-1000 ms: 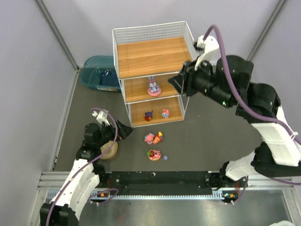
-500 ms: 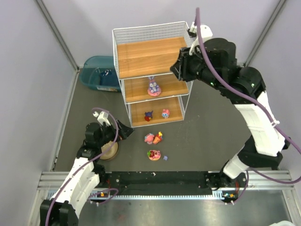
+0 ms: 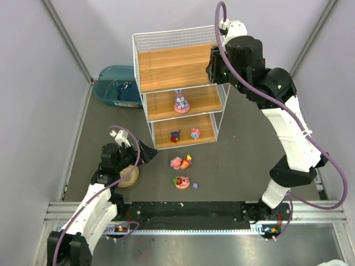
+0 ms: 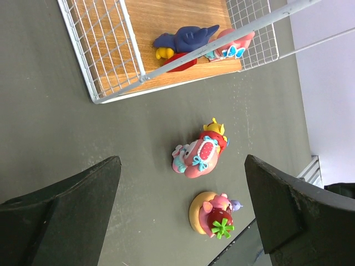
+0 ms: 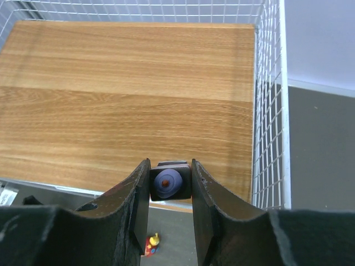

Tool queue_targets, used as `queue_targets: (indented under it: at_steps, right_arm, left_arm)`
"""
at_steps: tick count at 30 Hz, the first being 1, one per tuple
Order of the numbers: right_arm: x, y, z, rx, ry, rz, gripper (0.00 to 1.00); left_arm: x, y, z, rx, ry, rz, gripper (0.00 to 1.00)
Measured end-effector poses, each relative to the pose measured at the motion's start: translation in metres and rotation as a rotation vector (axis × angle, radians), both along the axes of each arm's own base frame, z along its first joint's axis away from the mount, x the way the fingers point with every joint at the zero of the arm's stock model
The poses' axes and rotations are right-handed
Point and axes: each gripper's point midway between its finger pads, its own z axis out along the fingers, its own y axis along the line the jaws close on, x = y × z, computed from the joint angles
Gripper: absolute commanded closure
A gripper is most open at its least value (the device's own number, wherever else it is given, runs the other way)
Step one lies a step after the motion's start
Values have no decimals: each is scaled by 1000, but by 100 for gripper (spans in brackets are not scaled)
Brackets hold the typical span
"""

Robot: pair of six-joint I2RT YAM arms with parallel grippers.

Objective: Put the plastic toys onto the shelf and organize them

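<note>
- Left gripper (image 3: pixel 143 153), at the table's (image 3: pixel 238 166) 7 o'clock, gapes wide and holds nothing.
- A pink figure (image 4: pixel 198 155) and a disc (image 4: pixel 213 215) lie on the table at the shelf's (image 3: pixel 180 66) 6 o'clock, not yet shelved.
- Shelved: bunny (image 3: pixel 181 101) on the middle tier, dark blue figure (image 3: pixel 176 136) and small pink figure (image 3: pixel 194 133) on the bottom.
- Right gripper (image 5: pixel 170 166) pinches a small blue toy (image 5: pixel 168 184) at the top board's 3 o'clock edge.

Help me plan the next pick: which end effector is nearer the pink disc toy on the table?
Left. The left end effector hovers just left of the pink disc toy; the right end effector is far behind it over the shelf, gripping a small blue toy.
</note>
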Motion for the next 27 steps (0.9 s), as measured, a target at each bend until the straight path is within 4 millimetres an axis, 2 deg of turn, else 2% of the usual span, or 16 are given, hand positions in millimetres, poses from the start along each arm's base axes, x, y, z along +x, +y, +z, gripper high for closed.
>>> queue_targets:
  at_steps: [6, 14, 20, 22, 27]
  right_arm:
    - [9, -1, -4, -16, -3, -24, 100]
    - [23, 3, -19, -57, 14, -51, 100]
    - [26, 1, -20, -67, 11, -60, 100]
    - [26, 1, -20, -67, 11, -63, 92]
    - [29, 2, -24, -70, 14, -66, 89]
  left_arm:
    - [1, 0, 1, 0, -6, 2, 1]
    - [2, 2, -1, 6, 0, 13, 1]
    - [3, 2, -1, 7, -1, 18, 1]
    - [3, 2, -1, 8, -1, 18, 1]
    - [3, 2, -3, 9, 7, 18, 1]
